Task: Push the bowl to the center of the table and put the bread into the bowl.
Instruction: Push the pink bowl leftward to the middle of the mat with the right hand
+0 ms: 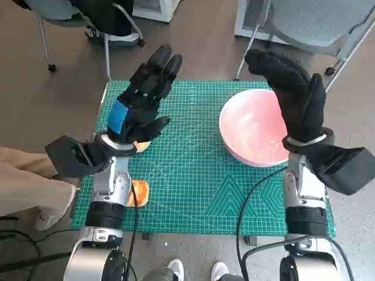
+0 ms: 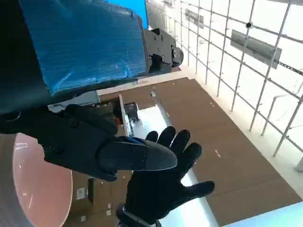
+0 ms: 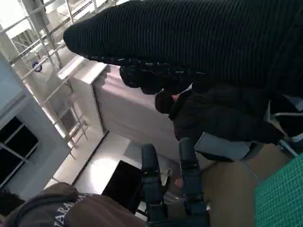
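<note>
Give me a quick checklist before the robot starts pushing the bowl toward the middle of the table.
1. Right hand empty, fingers apart: ok.
2. Right hand touching the bowl: no; it is raised over the bowl's right rim.
3. Bowl off center, on the mat's right: ok, push needed.
4. Mat between bowl and center bare: ok.
5. Left hand empty, raised: ok.
6. Bread visible: ok, partly hidden by the left forearm.

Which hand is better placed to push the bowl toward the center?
The right hand: it is raised over the pink bowl on the right side. The left hand is across the table, above the bread.
</note>
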You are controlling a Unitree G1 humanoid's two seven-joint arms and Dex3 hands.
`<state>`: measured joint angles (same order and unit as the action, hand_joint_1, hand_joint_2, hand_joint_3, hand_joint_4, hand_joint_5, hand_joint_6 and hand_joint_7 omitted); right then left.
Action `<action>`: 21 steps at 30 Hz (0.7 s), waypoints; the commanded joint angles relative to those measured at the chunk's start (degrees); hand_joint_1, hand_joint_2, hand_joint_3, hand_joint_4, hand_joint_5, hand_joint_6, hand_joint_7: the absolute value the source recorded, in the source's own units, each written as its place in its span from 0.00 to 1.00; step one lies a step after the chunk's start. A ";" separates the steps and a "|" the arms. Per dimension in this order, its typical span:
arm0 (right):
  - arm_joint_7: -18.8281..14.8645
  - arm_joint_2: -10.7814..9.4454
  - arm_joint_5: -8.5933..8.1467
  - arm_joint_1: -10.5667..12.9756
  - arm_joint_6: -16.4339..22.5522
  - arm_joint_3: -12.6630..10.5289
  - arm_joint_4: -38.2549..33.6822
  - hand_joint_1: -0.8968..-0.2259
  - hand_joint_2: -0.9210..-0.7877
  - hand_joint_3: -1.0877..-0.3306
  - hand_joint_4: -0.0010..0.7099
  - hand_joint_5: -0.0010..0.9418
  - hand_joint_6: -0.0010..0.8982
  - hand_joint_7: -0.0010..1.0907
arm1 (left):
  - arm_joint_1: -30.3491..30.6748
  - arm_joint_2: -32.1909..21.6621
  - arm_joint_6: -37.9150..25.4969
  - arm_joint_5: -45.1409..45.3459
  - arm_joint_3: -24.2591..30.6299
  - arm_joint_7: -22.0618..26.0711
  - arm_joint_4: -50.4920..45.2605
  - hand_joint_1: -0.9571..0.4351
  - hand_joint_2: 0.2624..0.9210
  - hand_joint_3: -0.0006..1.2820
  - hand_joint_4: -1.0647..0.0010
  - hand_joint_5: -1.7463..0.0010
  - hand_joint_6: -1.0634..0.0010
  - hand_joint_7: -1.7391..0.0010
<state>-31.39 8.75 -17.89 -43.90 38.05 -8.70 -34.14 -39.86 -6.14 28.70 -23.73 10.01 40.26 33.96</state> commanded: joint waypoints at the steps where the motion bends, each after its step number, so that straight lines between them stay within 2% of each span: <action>1: -0.25 0.09 0.15 0.64 -0.38 0.00 -0.45 0.34 0.00 0.47 0.29 0.00 0.10 0.45 | -0.40 0.12 0.28 0.02 0.15 -0.05 -0.70 0.23 1.00 0.19 1.00 1.00 0.85 1.00; 21: -0.41 0.46 0.02 1.22 -1.02 -0.01 0.46 0.33 0.00 0.48 0.29 0.00 0.10 0.45 | -0.20 0.70 0.15 0.17 -0.01 -0.36 -0.73 0.23 1.00 0.18 0.99 1.00 0.85 1.00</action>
<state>-31.39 8.80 -17.85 -43.87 37.86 -8.68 -33.65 -39.86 -5.90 28.72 -23.52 9.98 40.15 33.97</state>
